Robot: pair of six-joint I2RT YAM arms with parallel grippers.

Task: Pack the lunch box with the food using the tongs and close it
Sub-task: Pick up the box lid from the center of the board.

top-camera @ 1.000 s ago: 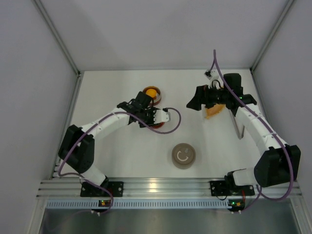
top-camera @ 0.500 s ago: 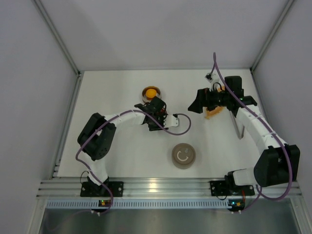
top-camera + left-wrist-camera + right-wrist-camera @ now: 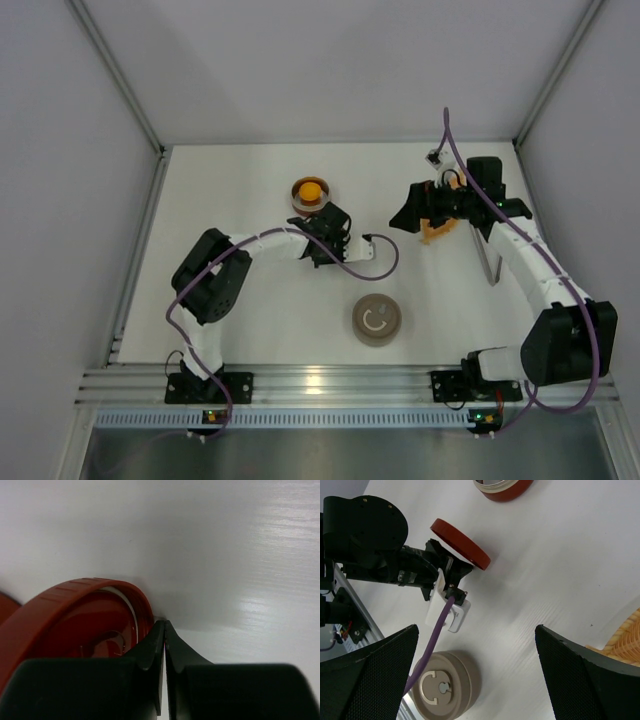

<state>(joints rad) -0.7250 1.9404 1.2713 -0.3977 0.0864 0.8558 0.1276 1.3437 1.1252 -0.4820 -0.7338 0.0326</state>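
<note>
The left arm has folded its elbow inward over the past second and carried the left gripper rightward, to just below the red lunch tin. Its jaws stood part open a moment ago and have now clenched fully together; in the wrist view the two black fingers meet with no gap. The red lid sits tilted on its edge right against the left finger, outside the pinch rather than in it. Whether it leans on that finger or only stands beside it is hard to tell from so close. So the clench seems to have caught nothing, and the lid is not on the tin.

The tin is open, with the orange lump inside it. Below it and to the right, well apart, a beige tin stands closed on the table.

Farther right, the right gripper hangs by the orange dish. Its jaws are spread wide — a little wider than a second ago — and hold nothing. The tongs lie on the table just right of the dish, partly under the right forearm — untouched. The red piece of food is not visible. Judged from this, packing is unfinished, and the tongs must be picked up before the lid matters.
</note>
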